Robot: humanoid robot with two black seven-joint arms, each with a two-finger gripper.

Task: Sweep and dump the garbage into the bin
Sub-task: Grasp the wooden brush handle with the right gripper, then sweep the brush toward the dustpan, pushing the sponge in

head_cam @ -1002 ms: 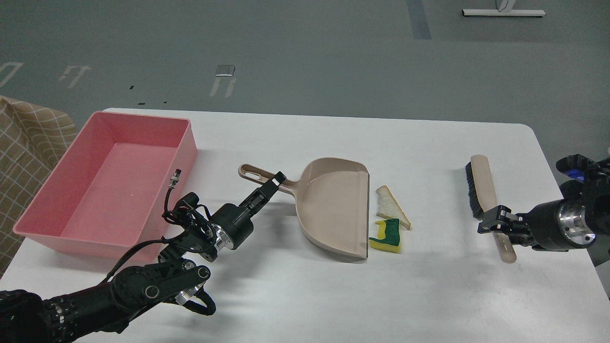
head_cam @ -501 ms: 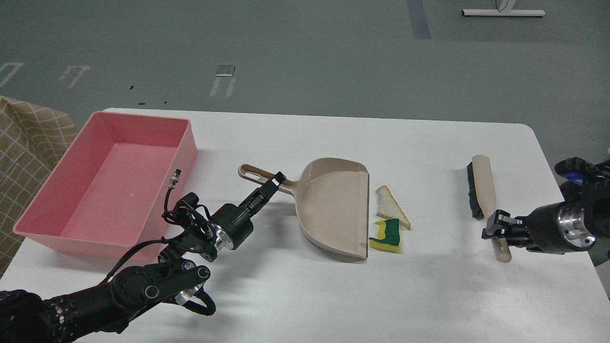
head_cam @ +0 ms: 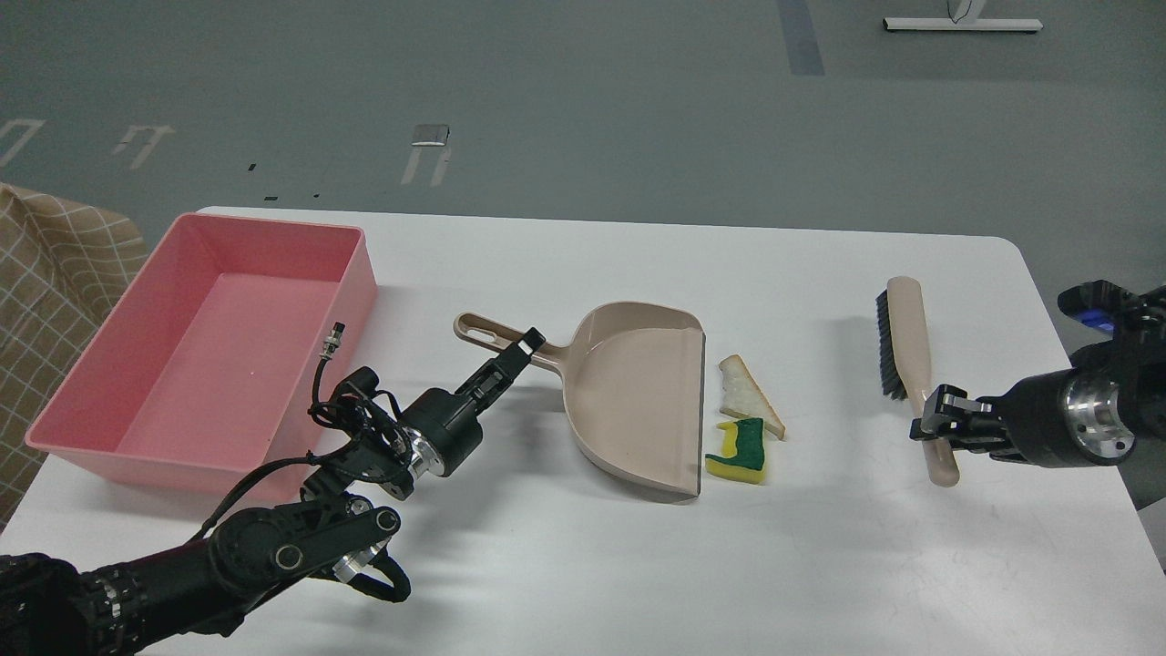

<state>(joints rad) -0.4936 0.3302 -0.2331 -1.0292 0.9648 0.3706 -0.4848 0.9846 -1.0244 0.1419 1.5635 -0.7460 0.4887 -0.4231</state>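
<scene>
The garbage lies mid-table: a white triangular bread slice [head_cam: 749, 397] and a yellow sponge with a green top [head_cam: 740, 452], both just right of the open right edge of the beige dustpan [head_cam: 638, 401]. My left gripper [head_cam: 522, 350] is shut on the dustpan's handle. The dustpan rests flat on the table. My right gripper [head_cam: 940, 425] is shut on the handle of the beige brush [head_cam: 905, 335], which has black bristles on its left side. The brush is right of the garbage and apart from it. The pink bin [head_cam: 357, 292] stands empty at the left.
The white table [head_cam: 820, 565] has rounded corners. Its right edge is close to my right arm. A checked tan cloth [head_cam: 46, 273] lies off the table's left edge. Grey floor lies beyond the far edge.
My right gripper has moved the brush a little left and farther away, with the brush head now higher in the view. The left arm, dustpan and garbage have not moved.
</scene>
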